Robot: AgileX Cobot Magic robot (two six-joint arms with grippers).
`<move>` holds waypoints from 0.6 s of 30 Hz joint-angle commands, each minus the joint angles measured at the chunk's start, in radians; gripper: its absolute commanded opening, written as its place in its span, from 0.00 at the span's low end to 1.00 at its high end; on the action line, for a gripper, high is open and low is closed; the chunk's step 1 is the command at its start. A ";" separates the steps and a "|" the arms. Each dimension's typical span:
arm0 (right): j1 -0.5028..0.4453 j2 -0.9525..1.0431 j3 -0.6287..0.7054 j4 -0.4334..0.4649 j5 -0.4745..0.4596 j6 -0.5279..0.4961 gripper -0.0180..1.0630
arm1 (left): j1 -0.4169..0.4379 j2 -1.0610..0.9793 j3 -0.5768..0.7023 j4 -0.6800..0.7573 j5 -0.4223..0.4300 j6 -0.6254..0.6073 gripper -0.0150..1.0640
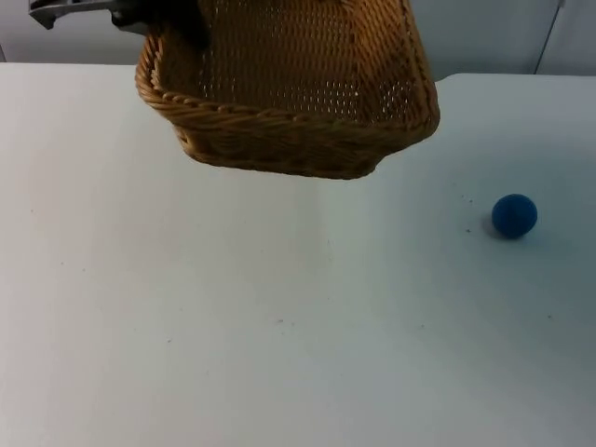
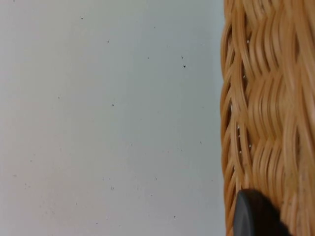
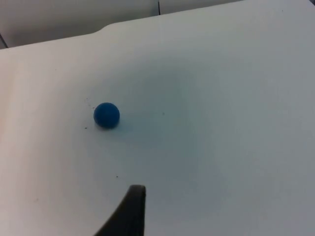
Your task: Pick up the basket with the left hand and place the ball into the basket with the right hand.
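a: basket (image 1: 298,112) status?

b: woven wicker, lifted clear of the table (image 1: 233,326), hanging tilted at the far side, left of centre. its open side faces the top camera, so the mesh floor is visible inside.

a: what holds it?

b: the left gripper (image 1: 163,23), clamped on the basket's far-left rim. in the left wrist view one black fingertip (image 2: 253,216) lies against the outer weave (image 2: 268,98), with bare table beside it.

a: ball (image 1: 514,215)?

b: blue, resting on the table at the right, well apart from the basket and nearer than it. nothing touches it.

a: right gripper?

b: its wrist view looks down on the ball (image 3: 107,115) from above, with one dark fingertip (image 3: 130,211) near it, not touching. i cannot tell whether that gripper is spread or closed. it holds nothing that can be seen.

a: surroundings?

b: grey wall (image 1: 494,33) behind the table's far edge.
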 commanded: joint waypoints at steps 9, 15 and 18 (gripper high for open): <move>-0.005 0.029 0.001 0.010 0.006 -0.001 0.99 | 0.068 -0.018 0.000 -0.154 -0.010 0.110 0.01; -0.002 0.246 -0.022 0.010 -0.079 -0.021 0.99 | 0.073 -0.018 0.000 -0.165 -0.017 0.108 0.01; 0.041 0.410 -0.068 0.004 -0.203 0.030 0.99 | 0.073 -0.018 0.000 -0.212 -0.018 0.108 0.01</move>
